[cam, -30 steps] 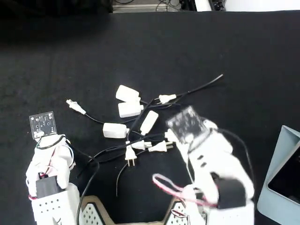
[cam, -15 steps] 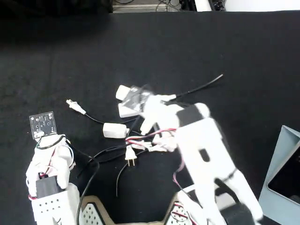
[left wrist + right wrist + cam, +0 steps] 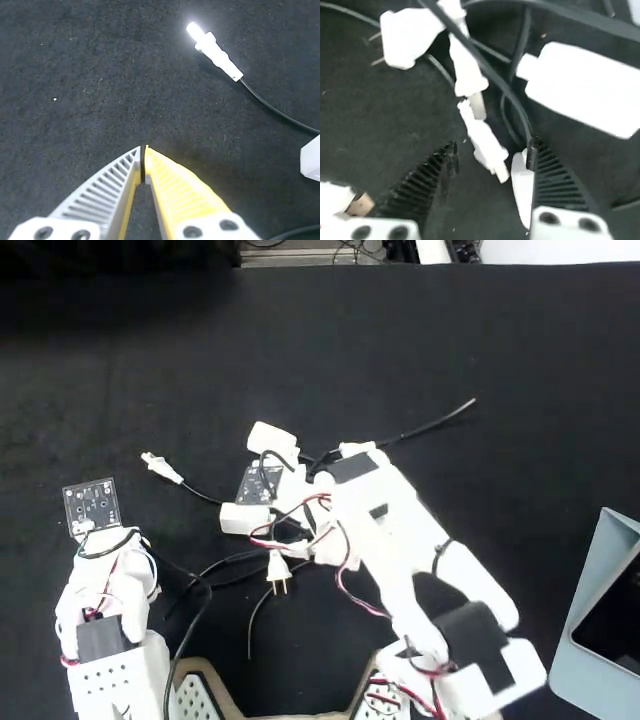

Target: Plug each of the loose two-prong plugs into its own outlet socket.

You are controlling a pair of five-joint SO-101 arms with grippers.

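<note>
The right arm (image 3: pixel 400 540) lies stretched over the tangle of black cords (image 3: pixel 420 427) in the middle of the black counter (image 3: pixel 500 350). Its wrist hangs above the white plugs and sockets. In the right wrist view the right fingers (image 3: pixel 427 175) stand spread apart with nothing gripped, and a slim white plug (image 3: pixel 482 140) lies on the counter between them. Farther out lies a pronged plug (image 3: pixel 405 32) with two bare pins, and a white socket block (image 3: pixel 582 90) sits near one finger. From above, a two-prong plug (image 3: pixel 278 573) rests just beside the right arm, its pins pointing toward the arm bases. An upper socket (image 3: pixel 272 438) and a lower socket (image 3: pixel 243 517) lie at the tangle's left side. The left arm (image 3: pixel 105 620) sits at the near left of the counter, well apart from the tangle. The left fingers (image 3: pixel 172 187) are pressed together on nothing, over bare counter. A loose plug (image 3: pixel 215 50) on its black cord lies ahead of them, apart.
</note>
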